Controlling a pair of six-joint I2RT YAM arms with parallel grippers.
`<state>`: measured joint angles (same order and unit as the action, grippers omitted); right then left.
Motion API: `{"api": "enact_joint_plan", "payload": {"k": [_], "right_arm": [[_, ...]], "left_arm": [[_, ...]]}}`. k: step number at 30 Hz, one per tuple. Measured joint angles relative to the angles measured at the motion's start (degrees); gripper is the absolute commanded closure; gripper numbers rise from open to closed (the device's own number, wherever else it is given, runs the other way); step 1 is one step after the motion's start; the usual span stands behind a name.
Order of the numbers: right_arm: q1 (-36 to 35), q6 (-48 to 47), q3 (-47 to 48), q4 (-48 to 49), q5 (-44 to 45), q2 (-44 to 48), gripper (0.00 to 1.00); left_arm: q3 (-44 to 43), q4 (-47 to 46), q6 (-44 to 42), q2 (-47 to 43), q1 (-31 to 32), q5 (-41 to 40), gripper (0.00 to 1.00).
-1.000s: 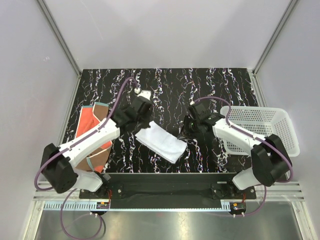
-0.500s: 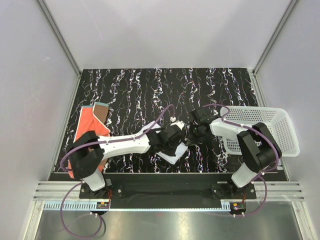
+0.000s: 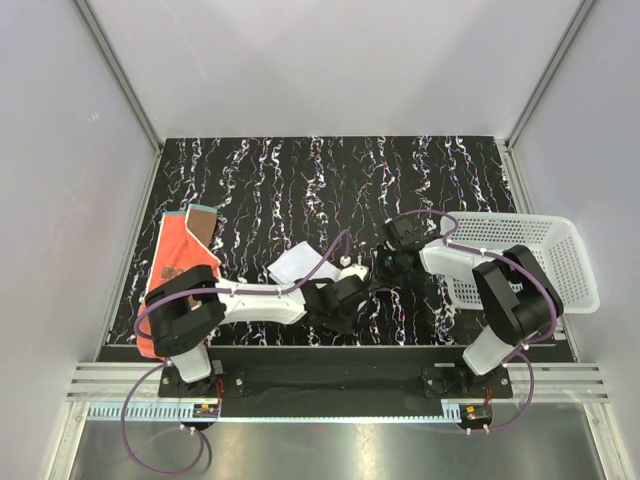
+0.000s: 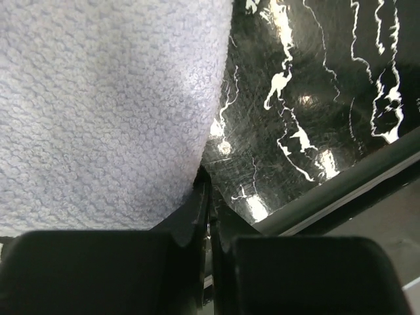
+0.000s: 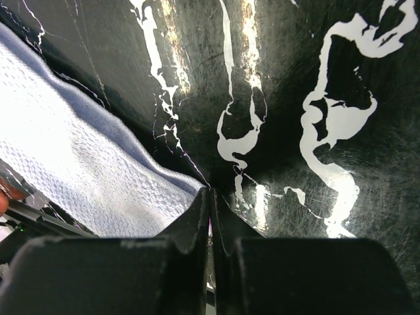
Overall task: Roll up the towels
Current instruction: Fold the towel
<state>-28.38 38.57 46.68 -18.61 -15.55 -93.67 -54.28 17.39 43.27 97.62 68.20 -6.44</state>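
The white towel (image 3: 293,266) lies at the middle front of the black marbled table, mostly hidden under my left arm. In the left wrist view the white towel (image 4: 98,111) fills the upper left, and its edge runs down into the tips of my left gripper (image 4: 209,191), which is shut on it. The right wrist view has a corner of the white towel (image 5: 85,177) tapering into my right gripper (image 5: 210,191), shut on that corner. From above, my left gripper (image 3: 338,310) and right gripper (image 3: 378,272) stand close together. The orange towel (image 3: 178,252) lies flat at the far left, one brownish corner turned up.
A white perforated basket (image 3: 520,255) stands at the right edge of the table, just beyond my right arm. The table's front rail (image 4: 367,177) runs close by the left gripper.
My left arm has swung from the towel's far left end across to its near right end and dropped low. Both grippers have closed. The towel's right end still lies mostly smooth under them.
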Motion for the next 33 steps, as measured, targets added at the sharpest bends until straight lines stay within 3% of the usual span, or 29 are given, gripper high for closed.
{"api": "enact_joint_plan", "payload": {"k": [8, 15, 23, 27, 33], "right_arm": [[0.0, -2.2, 3.3, -3.8, 2.7, -1.2, 0.94], [0.2, -3.4, 5.7, -6.6, 4.6, -2.0, 0.95], [0.3, -3.2, 6.2, -6.6, 4.2, -3.1, 0.95], [0.3, -3.2, 6.3, -6.6, 4.1, -3.3, 0.96], [0.3, -3.2, 6.4, -6.5, 3.9, -3.6, 0.96]], "left_arm": [[1.4, 2.8, 1.8, -3.8, 1.4, -1.8, 0.9], [-4.5, 8.1, 0.7, -9.5, 2.1, -6.1, 0.89], [-8.0, 8.7, -0.1, -2.7, 1.7, -8.9, 0.91], [-4.3, 8.1, 1.6, 0.9, 1.7, -9.3, 0.91], [-0.1, 3.5, 4.6, -0.7, 1.7, -9.4, 0.91]]}}
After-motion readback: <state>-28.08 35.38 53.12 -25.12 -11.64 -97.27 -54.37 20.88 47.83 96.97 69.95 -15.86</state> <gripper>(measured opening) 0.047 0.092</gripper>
